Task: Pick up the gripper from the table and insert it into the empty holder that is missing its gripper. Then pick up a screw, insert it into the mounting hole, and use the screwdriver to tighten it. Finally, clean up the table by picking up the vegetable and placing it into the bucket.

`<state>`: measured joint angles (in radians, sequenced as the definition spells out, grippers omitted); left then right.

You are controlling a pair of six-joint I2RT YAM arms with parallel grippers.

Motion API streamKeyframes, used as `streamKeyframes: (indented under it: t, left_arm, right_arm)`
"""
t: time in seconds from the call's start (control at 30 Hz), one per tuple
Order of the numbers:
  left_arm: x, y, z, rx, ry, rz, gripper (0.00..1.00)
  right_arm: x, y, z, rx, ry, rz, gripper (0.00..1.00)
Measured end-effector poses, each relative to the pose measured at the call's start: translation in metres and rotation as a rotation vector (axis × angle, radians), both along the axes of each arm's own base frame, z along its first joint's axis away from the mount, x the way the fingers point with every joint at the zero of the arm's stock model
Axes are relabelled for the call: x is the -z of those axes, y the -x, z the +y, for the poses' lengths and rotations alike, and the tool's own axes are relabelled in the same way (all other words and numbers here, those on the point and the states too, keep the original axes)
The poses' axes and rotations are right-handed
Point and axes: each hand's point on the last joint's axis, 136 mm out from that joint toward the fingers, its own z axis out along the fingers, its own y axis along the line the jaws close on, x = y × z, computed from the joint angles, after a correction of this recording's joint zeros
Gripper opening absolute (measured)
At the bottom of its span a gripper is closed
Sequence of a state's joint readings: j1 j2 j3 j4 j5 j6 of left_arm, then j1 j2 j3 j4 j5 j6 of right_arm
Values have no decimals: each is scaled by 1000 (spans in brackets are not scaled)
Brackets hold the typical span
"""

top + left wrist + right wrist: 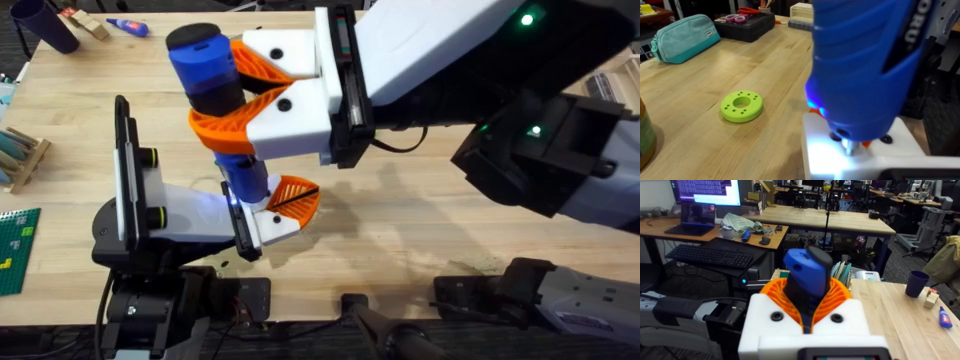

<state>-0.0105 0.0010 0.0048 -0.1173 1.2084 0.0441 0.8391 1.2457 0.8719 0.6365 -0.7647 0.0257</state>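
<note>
The right hand point(240, 105) pinches the screwdriver point(215, 95) upright, tip down on the left gripper point(290, 200) — keep it plumb and pressing; the left hand is shut and held sideways, and a green ring point(741, 106) lies on the table point(420, 230) nearby

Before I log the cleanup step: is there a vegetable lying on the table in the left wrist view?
No: the table there bears a green ring with holes and a teal pouch, beside the blue screwdriver.
</note>
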Motion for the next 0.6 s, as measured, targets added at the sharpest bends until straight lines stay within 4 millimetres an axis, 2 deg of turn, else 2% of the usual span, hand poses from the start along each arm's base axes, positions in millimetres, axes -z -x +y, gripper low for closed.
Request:
streamKeyframes:
  t: [0.6]
  left_arm:
    - [1, 0, 0, 0, 0, 5, 9]
  right_arm:
    - [-1, 3, 0, -19, -6, -13, 48]
